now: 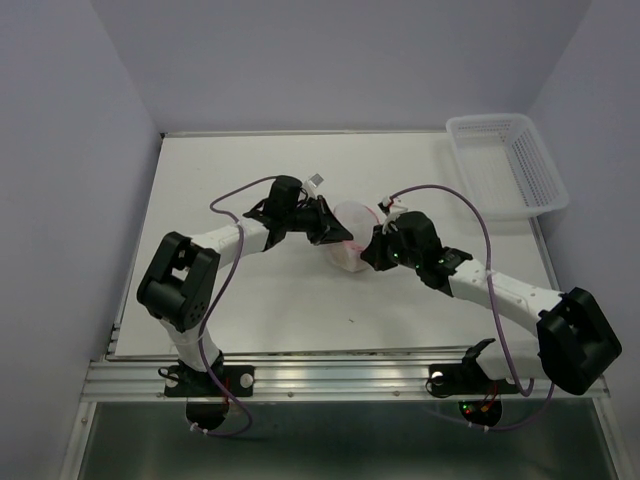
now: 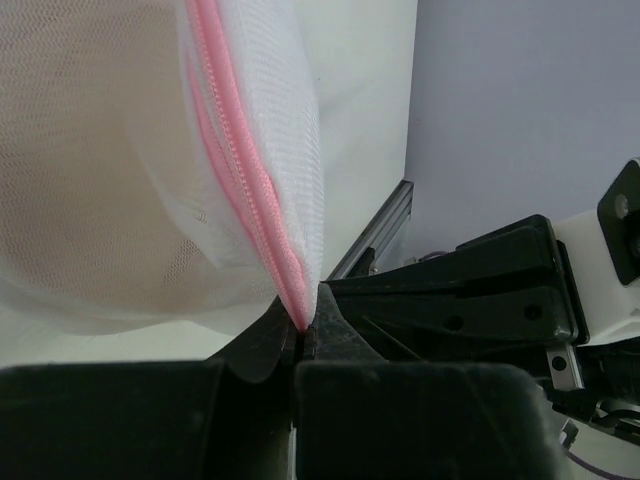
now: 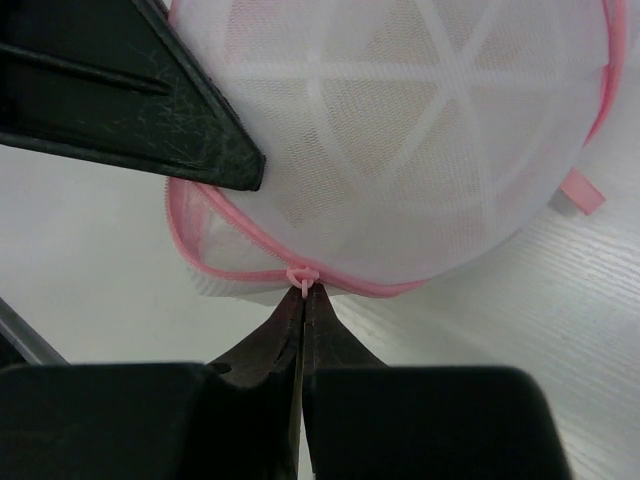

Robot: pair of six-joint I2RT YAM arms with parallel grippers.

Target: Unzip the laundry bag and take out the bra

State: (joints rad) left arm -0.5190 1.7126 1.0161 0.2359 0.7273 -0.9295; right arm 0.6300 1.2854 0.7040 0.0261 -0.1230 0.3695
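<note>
The laundry bag, a round white mesh pouch with a pink zipper rim, sits mid-table between both arms. My left gripper is on its left side. In the left wrist view that gripper is shut on the pink zipper rim. My right gripper is at the pouch's near right. In the right wrist view it is shut on the small pink zipper pull. The bra shows only as a tan shape through the mesh.
A white lattice plastic basket stands at the back right corner of the table. The left gripper's black finger crosses the upper left of the right wrist view. The right arm's black body fills the right of the left wrist view.
</note>
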